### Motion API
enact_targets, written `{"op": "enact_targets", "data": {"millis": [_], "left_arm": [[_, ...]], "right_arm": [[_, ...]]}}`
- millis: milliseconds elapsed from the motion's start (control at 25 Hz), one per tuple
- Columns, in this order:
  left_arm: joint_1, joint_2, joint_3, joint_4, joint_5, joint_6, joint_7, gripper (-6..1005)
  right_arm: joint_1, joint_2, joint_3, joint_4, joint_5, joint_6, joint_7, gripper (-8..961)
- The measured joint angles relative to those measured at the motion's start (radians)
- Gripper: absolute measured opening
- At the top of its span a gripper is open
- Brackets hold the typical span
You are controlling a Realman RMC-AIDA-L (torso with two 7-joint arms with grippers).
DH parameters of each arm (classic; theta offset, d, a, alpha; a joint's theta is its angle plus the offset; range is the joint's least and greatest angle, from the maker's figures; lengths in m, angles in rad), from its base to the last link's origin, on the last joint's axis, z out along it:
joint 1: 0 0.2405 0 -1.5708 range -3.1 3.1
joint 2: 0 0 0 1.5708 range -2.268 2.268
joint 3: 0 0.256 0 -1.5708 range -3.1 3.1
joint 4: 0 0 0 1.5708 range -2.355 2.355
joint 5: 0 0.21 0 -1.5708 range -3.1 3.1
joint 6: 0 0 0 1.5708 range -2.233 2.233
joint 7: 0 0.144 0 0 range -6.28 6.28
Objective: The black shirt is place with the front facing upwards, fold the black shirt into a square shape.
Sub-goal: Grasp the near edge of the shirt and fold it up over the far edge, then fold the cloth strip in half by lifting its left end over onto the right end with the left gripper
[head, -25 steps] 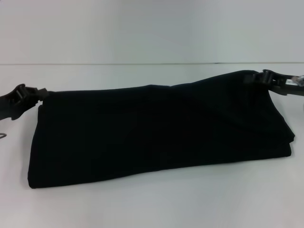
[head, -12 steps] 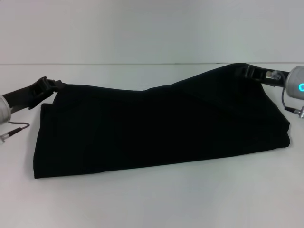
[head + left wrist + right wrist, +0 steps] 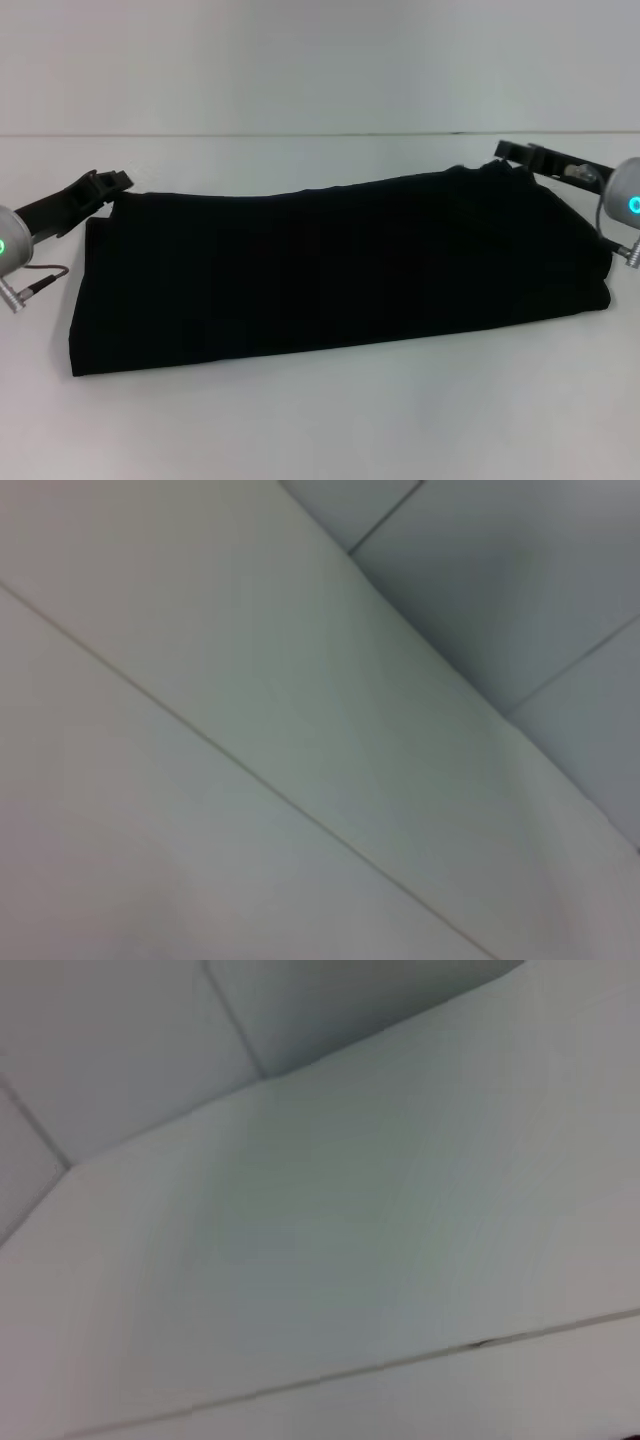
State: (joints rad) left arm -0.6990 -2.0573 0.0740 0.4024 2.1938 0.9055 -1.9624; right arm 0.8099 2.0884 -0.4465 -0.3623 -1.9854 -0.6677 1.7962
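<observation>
- Black shirt (image 3: 330, 265), folded into a long band, lies flat on the white table (image 3: 330, 420), long axis running left to right.
- Left gripper (image 3: 112, 183) sits at the band's far left corner; whether it grips the cloth cannot be told.
- Right gripper (image 3: 512, 152) sits at the far right corner, grip likewise unclear.
- Each arm is nearest its own end; the next fold likely brings one end toward the other.

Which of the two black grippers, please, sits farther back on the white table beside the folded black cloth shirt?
The right gripper, at the black shirt's far right corner; the left gripper sits nearer the camera at the far left corner.
</observation>
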Motion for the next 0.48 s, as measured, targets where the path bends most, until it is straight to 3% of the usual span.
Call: {"op": "enact_targets", "data": {"millis": [80, 160, 320, 400, 440, 480], "left_arm": [[0.004, -0.001, -0.001, -0.007, -0.017, -0.022, 0.007, 194], [0.009, -0.001, -0.003, -0.014, -0.028, -0.039, 0.012, 232], [0.025, 0.01, -0.003, -0.015, -0.042, -0.023, 0.005, 307], [0.041, 0.028, 0.003, -0.011, -0.043, 0.036, -0.019, 389], [0.064, 0.066, 0.038, -0.008, -0.04, 0.161, -0.054, 429], [0.064, 0.066, 0.038, -0.008, -0.04, 0.161, -0.054, 470]], "right_arm": [[-0.018, -0.001, 0.005, -0.001, 0.044, 0.001, 0.0, 298], [-0.035, -0.003, 0.006, -0.002, 0.089, -0.006, -0.002, 510], [-0.081, -0.01, 0.006, -0.009, 0.168, -0.104, -0.034, 673], [-0.105, -0.021, -0.001, -0.014, 0.182, -0.232, -0.112, 754], [-0.116, -0.028, -0.008, -0.017, 0.178, -0.308, -0.162, 765], [-0.129, -0.039, -0.022, -0.023, 0.165, -0.399, -0.223, 777]]}}
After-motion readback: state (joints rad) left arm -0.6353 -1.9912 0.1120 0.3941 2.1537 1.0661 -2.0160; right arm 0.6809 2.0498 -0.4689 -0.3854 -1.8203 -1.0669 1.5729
